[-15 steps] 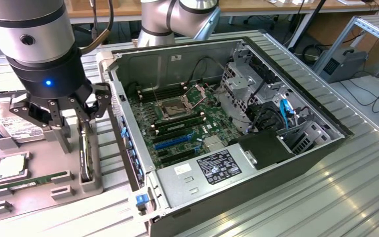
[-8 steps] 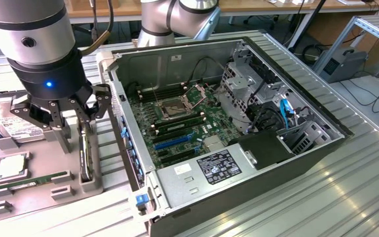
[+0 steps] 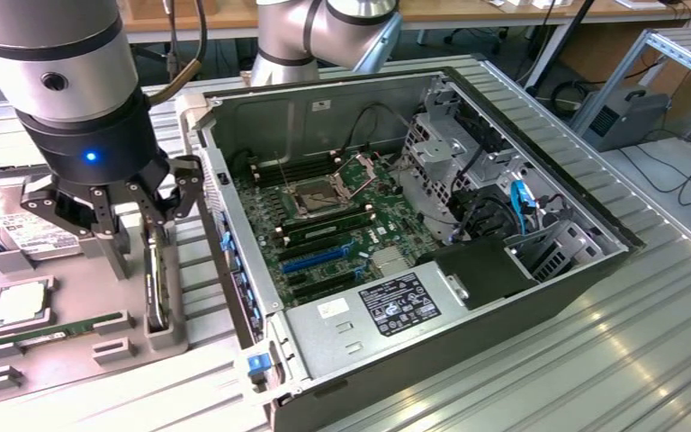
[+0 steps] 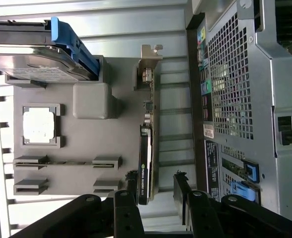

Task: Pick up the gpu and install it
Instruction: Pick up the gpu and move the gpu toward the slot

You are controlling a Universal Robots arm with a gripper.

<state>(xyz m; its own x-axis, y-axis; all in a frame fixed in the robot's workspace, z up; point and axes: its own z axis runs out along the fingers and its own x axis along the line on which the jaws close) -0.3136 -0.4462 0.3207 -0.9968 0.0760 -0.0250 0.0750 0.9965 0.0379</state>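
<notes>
Now you're on the pick-up: your gripper point(image 4: 155, 196) hangs part open, empty, just over the gpu point(image 4: 146, 163), which stands on edge in the grey tray point(image 4: 86, 144). Grasping likely calls for fingers squarely straddling the card.

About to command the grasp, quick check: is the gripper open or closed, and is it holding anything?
Gripper: open, holding nothing; its fingers flank the gpu, which stands on edge.

We see a silver-grey cylindrical arm point(image 3: 51, 40) with a dark round cap point(image 3: 54, 81), a black wrist collar point(image 3: 76, 133) bearing a blue light point(image 3: 91, 157), and a black linkage gripper point(image 3: 123, 236) with visible pivot screws point(image 4: 90, 199).
</notes>
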